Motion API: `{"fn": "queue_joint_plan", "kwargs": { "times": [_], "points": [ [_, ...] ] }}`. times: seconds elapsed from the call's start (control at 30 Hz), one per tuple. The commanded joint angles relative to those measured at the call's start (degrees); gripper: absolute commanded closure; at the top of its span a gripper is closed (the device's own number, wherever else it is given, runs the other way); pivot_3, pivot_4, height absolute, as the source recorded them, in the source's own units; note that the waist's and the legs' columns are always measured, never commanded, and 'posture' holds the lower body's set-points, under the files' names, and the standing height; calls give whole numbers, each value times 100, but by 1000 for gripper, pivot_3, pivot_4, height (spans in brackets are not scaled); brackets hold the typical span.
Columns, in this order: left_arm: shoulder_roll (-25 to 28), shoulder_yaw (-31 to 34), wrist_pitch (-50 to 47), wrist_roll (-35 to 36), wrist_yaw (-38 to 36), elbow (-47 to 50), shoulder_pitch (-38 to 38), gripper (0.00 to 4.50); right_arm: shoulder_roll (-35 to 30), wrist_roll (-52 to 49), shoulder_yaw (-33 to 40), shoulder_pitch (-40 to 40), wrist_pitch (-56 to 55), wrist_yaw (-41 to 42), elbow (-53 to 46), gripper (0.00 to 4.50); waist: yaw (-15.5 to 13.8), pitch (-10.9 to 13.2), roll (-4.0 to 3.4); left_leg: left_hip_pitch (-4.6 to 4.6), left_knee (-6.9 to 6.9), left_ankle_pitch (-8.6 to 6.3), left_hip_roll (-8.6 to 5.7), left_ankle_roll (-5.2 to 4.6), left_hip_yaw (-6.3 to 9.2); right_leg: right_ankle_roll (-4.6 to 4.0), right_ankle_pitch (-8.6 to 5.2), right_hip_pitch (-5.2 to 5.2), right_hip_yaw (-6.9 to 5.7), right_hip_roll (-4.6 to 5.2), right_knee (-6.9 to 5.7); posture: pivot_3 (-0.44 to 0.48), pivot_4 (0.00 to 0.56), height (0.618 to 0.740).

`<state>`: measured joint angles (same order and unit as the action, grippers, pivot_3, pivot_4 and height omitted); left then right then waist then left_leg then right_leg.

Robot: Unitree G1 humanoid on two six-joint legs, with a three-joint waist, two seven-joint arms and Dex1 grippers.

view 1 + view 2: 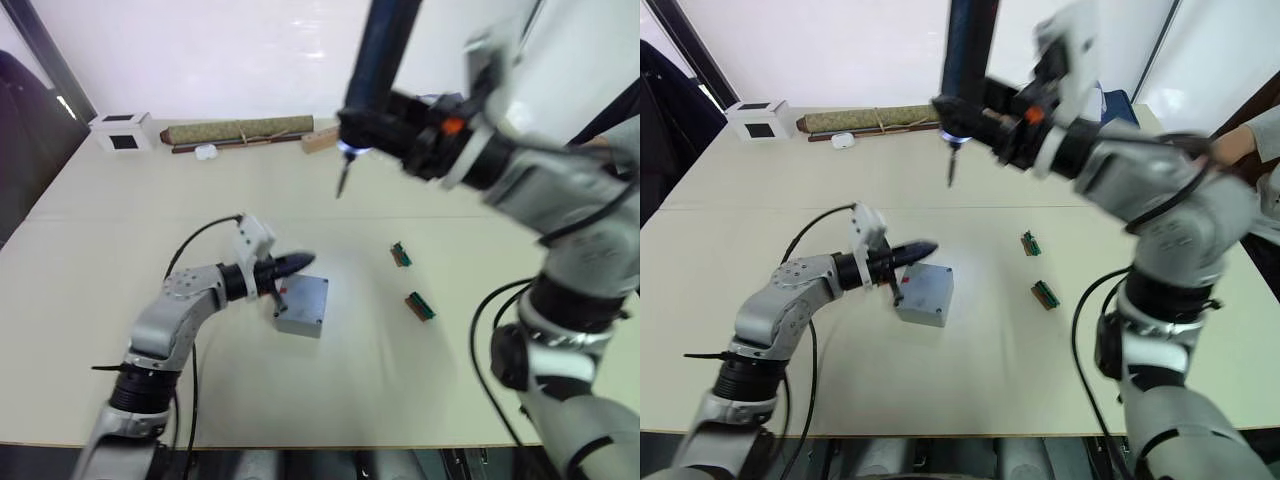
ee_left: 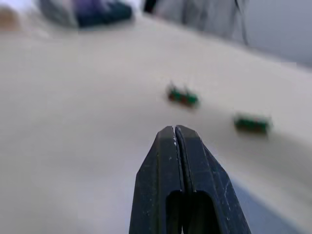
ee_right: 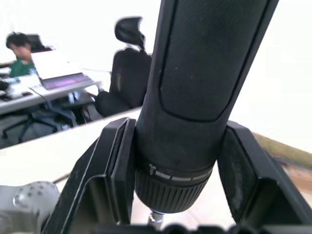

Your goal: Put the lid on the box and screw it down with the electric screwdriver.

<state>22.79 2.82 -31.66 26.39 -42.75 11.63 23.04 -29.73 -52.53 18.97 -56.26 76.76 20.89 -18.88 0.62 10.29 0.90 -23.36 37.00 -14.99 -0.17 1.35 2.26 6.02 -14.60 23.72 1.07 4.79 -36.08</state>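
My right gripper (image 3: 165, 195) is clamped on the electric screwdriver (image 1: 965, 60), fingers pressed to either side of its black barrel just above the collar. The tool hangs upright high over the far half of the table (image 1: 120, 340), bit pointing down, its upper end cut off at the frame edge. My left gripper (image 2: 178, 134) has its fingertips pressed together with nothing between them, hovering at the far-left top edge of the grey box (image 1: 303, 304); I cannot tell whether it touches. The box sits mid-table with a flat grey top; whether the lid is on it I cannot make out. Two small green parts (image 1: 401, 254) (image 1: 420, 306) lie to its right, apart from it.
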Motion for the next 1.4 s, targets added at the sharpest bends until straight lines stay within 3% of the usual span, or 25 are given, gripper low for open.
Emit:
{"fn": "queue_joint_plan", "kwargs": {
  "times": [0.03, 0.13, 0.27, 0.43, 0.53, 0.7, 1.07, 1.13, 1.27, 1.4],
  "points": [
    [523, 69, -795, 660, -432, 518, 207, 4500, -826, 128, 308, 124, 609, -110, 337, 2409, -7, 9, -11, -12, -1, 0, -5, 0, -6, 0, 0, 13, 1, 4, -1, 0, 150, 740],
    [971, 59, -1247, 1312, -1056, 828, 345, 4500, -1643, 76, 291, 310, 1383, -1, 783, 2409, -1, 37, -36, -66, 5, 1, -20, 0, -36, 2, 1, 64, 4, 17, -1, 0, 150, 740],
    [1589, -423, -1313, 1254, -1676, 1166, 594, 4500, -3215, -357, -374, 1135, 1574, 245, 1497, 2409, -20, 51, -38, -104, 14, 1, -38, -1, -35, 20, 8, 90, 1, 16, 5, 0, 150, 740],
    [1818, -683, -1234, 1234, -1992, 1224, 662, 4500, -3922, -882, -775, 1532, 1574, 474, 1833, 2409, 106, 67, -54, -91, 16, -3, -34, -8, -61, 25, 8, 89, 20, 6, 8, 0, 150, 740],
    [2147, -1419, -566, 355, -2296, 1212, 469, 4500, -4396, -348, -1217, 2422, 1320, 816, 1615, 2409, 118, 68, -52, -81, 18, -2, -15, -9, -52, 25, 8, 87, 22, -23, -2, 0, 150, 740],
    [2099, -1407, -592, 550, -2319, 1408, 369, 4500, -4475, -38, -1432, 2907, 1281, 1215, 1676, 2409, 68, 75, -61, -65, 21, -2, -7, -9, -61, 24, 7, 77, 33, -33, -5, 0, 150, 740],
    [2096, -1326, -671, 662, -2240, 1557, 355, 4500, -4342, 1005, -2041, 2940, 564, 1833, 2206, 2409, 5, 75, -63, -70, 33, -2, -9, -8, -62, 27, 10, 78, 35, -32, -6, 0, 150, 740],
    [2099, -1317, -672, 680, -2234, 1546, 360, 4500, -4328, 1129, -2081, 2953, 516, 1921, 2262, 1418, 6, 74, -64, -70, 34, -2, -9, -8, -62, 28, 10, 78, 35, -32, -7, 0, 150, 740],
    [2095, -1313, -646, 686, -2217, 1511, 359, 4500, -4303, 1306, -2083, 2971, 484, 2049, 2277, 166, 7, 74, -63, -70, 39, -2, -9, -8, -61, 29, 11, 76, 35, -32, -11, 0, 150, 740],
    [2114, -1205, -645, 693, -2168, 1346, 405, 4500, -4417, 1574, -2051, 2887, 205, 2172, 2272, 72, 6, 74, -63, -70, 41, -2, -9, -8, -61, 30, 11, 75, 35, -32, -12, 0, 150, 740]
  ]
}}
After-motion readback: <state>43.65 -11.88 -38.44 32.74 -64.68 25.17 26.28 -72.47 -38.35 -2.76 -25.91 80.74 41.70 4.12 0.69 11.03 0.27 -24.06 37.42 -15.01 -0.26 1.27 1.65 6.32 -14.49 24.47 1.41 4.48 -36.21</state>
